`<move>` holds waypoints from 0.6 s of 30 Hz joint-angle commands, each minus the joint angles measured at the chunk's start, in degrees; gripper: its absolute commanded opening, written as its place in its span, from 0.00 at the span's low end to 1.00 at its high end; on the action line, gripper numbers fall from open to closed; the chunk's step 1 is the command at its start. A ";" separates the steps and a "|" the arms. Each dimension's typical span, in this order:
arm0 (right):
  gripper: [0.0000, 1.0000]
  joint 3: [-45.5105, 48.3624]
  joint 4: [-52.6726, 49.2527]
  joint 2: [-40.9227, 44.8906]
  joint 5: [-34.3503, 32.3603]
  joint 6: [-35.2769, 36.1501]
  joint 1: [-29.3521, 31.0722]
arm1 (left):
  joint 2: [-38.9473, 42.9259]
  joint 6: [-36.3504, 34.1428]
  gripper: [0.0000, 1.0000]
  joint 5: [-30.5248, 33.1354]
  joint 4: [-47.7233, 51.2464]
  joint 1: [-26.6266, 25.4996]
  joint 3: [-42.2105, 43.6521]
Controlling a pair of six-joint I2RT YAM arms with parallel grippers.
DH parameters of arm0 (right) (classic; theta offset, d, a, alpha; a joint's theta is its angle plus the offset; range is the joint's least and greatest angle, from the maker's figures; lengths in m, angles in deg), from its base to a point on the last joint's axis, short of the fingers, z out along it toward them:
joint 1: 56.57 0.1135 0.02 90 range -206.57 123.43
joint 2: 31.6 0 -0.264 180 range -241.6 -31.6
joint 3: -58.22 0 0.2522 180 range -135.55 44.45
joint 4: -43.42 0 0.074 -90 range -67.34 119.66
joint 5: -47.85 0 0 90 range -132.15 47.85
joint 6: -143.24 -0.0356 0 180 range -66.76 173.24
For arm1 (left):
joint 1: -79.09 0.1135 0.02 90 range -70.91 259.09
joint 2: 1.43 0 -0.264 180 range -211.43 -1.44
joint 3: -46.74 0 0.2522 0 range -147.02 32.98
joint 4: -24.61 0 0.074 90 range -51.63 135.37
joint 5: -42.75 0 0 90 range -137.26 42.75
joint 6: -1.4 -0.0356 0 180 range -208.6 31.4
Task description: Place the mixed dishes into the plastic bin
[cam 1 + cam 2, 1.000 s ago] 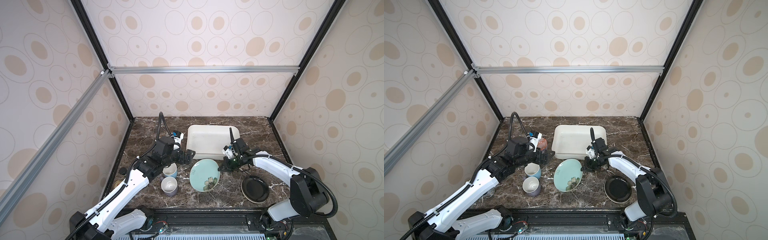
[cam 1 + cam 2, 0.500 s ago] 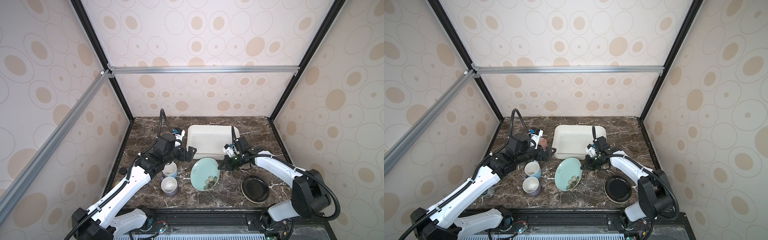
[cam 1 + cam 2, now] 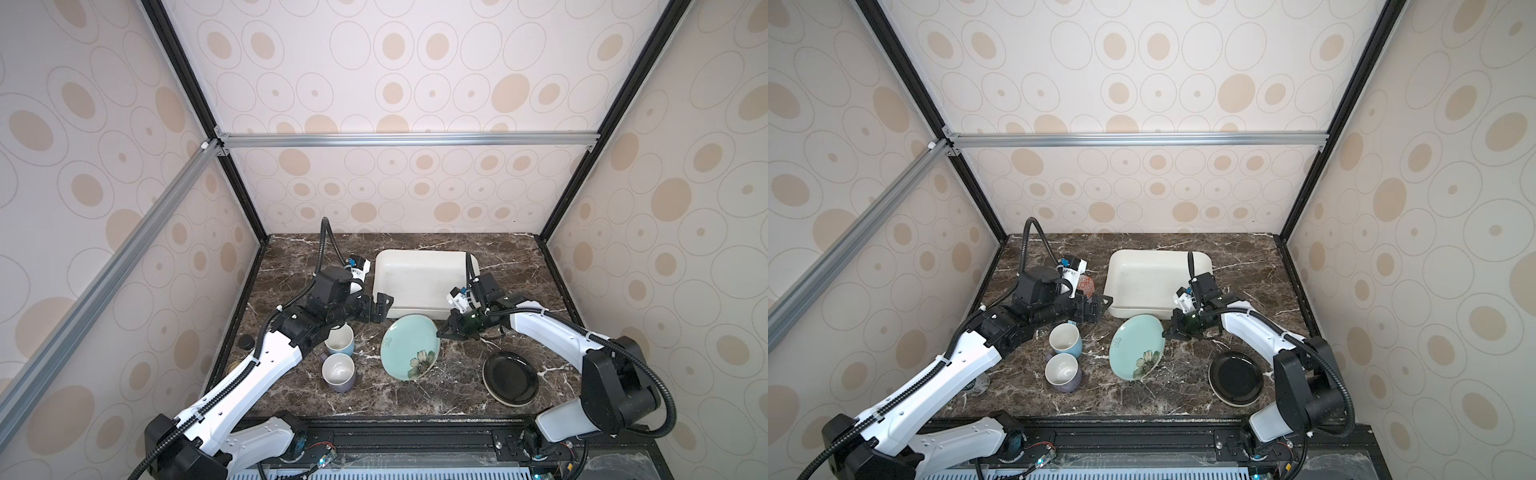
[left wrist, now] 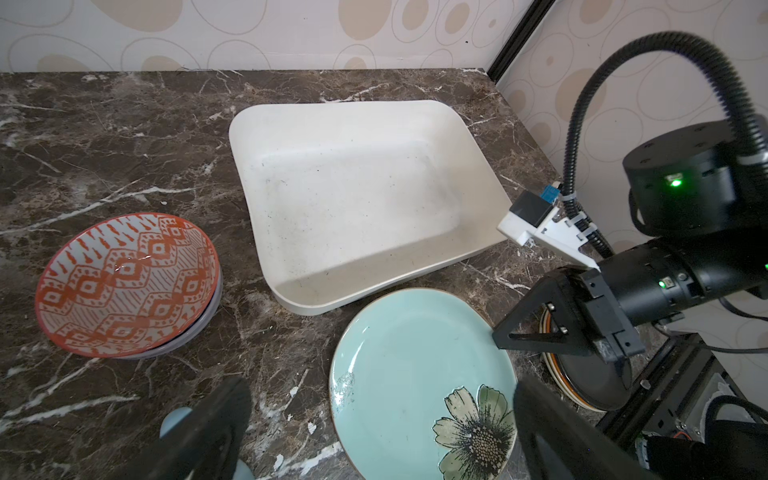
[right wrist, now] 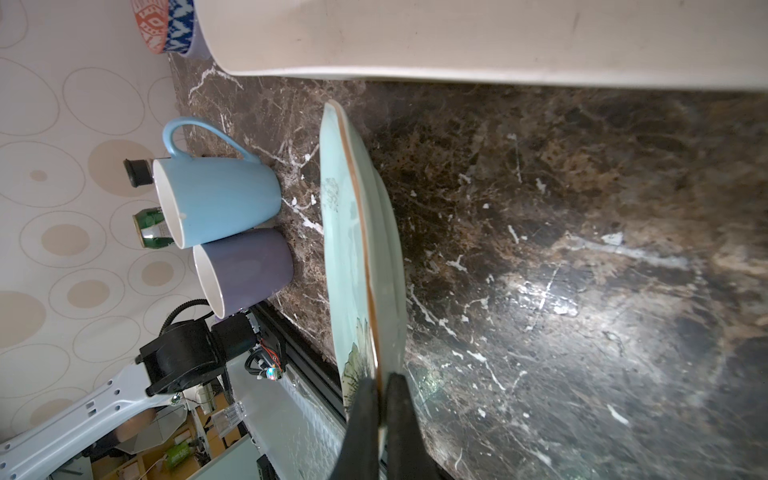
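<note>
Left gripper (image 3: 381, 308) slightly closer to the plastic bin (image 3: 419, 252) (teal plate (image 3: 409, 345) marginally higher too)

The dark marble worktop (image 3: 457, 390) is gleaming glossy, the glazed teal plate (image 3: 409, 345) is shining, and the plastic bin (image 3: 415, 282) is looking matt.
</note>
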 commanded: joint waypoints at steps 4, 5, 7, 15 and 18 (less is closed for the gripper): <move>0.00 4.17 5.64 -2.87 2.63 -0.62 -1.00 | -0.41 0.41 0.93 -3.40 -2.07 -0.24 3.33; 0.00 4.44 5.92 -3.27 2.57 -0.56 -1.20 | -0.61 1.08 0.92 -3.97 -1.95 -0.23 4.37; 0.00 4.84 6.45 -3.83 2.41 -0.64 -1.65 | -0.81 3.16 0.92 -4.84 -2.59 -0.25 7.09; 0.00 6.11 6.48 -4.30 2.46 0.38 -4.17 | -1.48 9.21 0.85 -6.37 -5.11 -1.40 16.98; 0.00 6.47 6.01 -3.86 2.61 1.05 -5.28 | -2.97 9.41 0.85 -5.62 -4.32 -2.25 16.98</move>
